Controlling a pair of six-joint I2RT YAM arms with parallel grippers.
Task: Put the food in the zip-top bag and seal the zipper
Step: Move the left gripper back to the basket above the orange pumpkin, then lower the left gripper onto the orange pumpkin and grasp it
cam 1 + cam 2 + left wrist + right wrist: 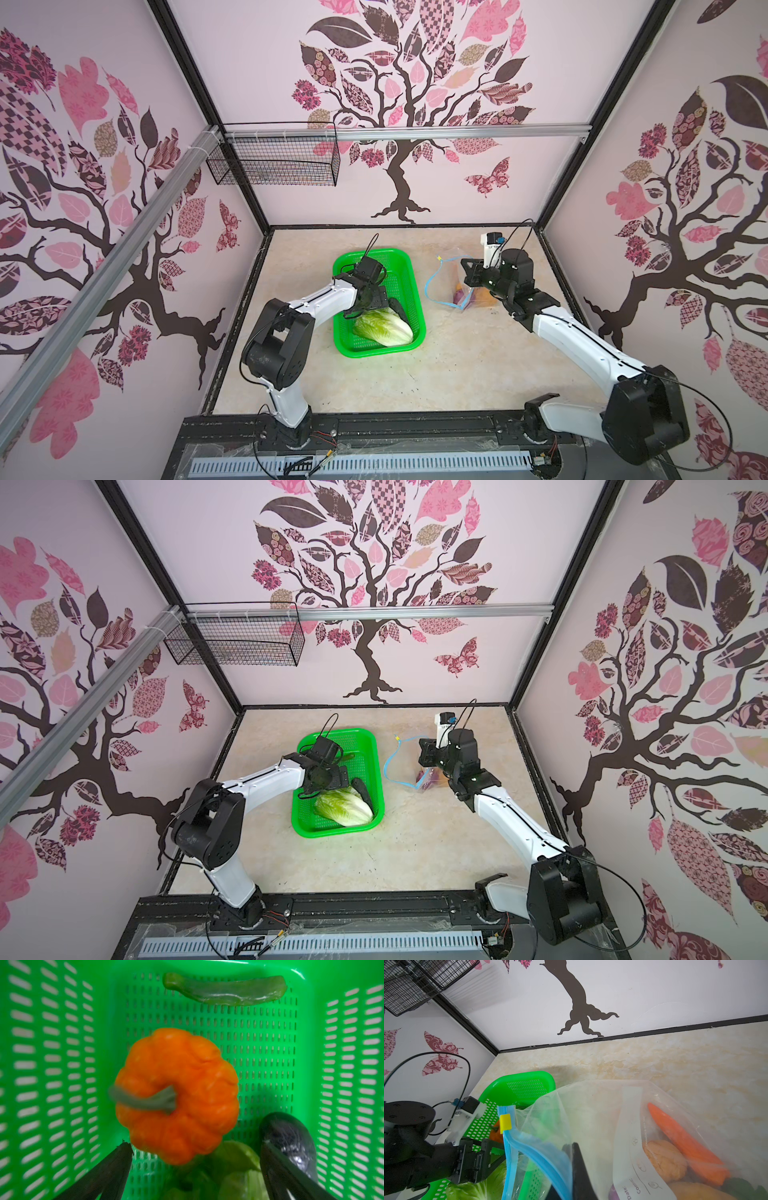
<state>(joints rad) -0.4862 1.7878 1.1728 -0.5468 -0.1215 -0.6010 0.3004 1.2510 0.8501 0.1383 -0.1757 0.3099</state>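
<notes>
food lay in two places. the green basket (374, 254) sat left of the middle of the table (457, 374) in both top views. in it were a small orange pumpkin (176, 1093), a big green and white cabbage (384, 328), a dark long piece (291, 1142) and a flat green pod (224, 991). the pod lay near the far end of the basket. the dark long piece lay just beside the cabbage, by the basket's right wall. the left gripper (194, 1145) hung low inside the basket with its two fingers (112, 1169) spread wide and nothing in them. in the left wrist view the pumpkin sat just past the fingertips, a bit blurry, and i could not tell if they touched it.

the zip-top bag (591, 1109) was on the table just to the right of the basket. its mouth faced the basket and stood open. the blue zipper (535, 1147) ran around the mouth, not pressed together, with a yellow tab (505, 1123) at one end. the right gripper (574, 1153) was squeezed tight on the bag's edge by the mouth and held that side up. inside the bag were an orange carrot (679, 1138), a tan potato (664, 1159) and a bit of purple onion (457, 297).
</notes>
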